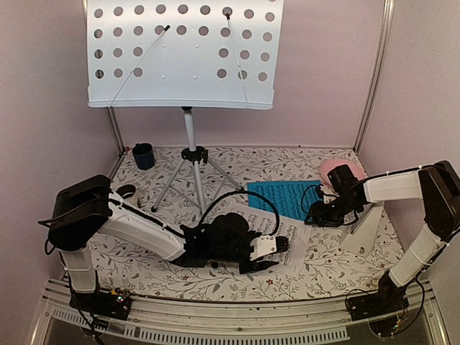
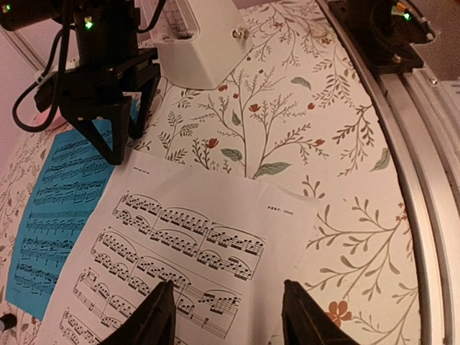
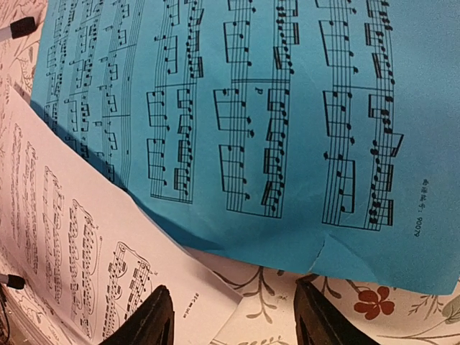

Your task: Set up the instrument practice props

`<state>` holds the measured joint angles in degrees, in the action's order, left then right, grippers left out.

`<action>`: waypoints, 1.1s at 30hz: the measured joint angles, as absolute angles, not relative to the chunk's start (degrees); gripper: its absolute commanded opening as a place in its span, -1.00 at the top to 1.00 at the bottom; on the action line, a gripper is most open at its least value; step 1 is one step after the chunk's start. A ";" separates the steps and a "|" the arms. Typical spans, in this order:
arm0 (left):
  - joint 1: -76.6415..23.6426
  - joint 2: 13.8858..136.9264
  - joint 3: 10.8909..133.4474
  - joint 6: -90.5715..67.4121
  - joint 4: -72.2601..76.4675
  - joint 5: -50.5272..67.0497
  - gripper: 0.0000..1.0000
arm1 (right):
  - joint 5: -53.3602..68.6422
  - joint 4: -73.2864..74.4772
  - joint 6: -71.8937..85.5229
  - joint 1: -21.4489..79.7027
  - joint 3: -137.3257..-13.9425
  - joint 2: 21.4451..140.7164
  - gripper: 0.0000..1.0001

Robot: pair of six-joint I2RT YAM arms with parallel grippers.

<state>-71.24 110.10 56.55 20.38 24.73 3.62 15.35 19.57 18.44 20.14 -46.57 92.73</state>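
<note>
While hovering over two overlapping sheets, gripping nothing.
Holding left gripper part-open above white music sheet near the middle of the tabletop; poising right gripper, jaws likewise apart, over blue music sheet, lying flat, long axis running left-right; showing music stand upright at far edge, tray facing near edge, metronome toward right edge.

Blue music sheet: print readable
</note>
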 measured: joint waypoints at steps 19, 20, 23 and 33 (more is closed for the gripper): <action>-70.57 117.27 57.30 18.26 25.74 8.91 0.15 | 23.35 17.34 18.98 19.86 -45.93 93.21 0.14; -70.54 117.49 57.39 18.11 25.89 9.23 0.15 | 23.62 17.19 19.00 19.86 -45.74 93.21 0.16; -70.39 118.24 57.78 17.43 26.37 10.20 0.17 | 24.62 16.91 19.11 19.86 -45.25 93.21 0.13; -69.69 118.30 57.80 16.45 27.31 12.62 0.25 | 24.49 14.74 20.84 18.83 -43.83 92.82 -0.03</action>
<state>-69.69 118.30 57.80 16.45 27.31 12.62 24.49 14.74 20.84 18.83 -43.83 92.82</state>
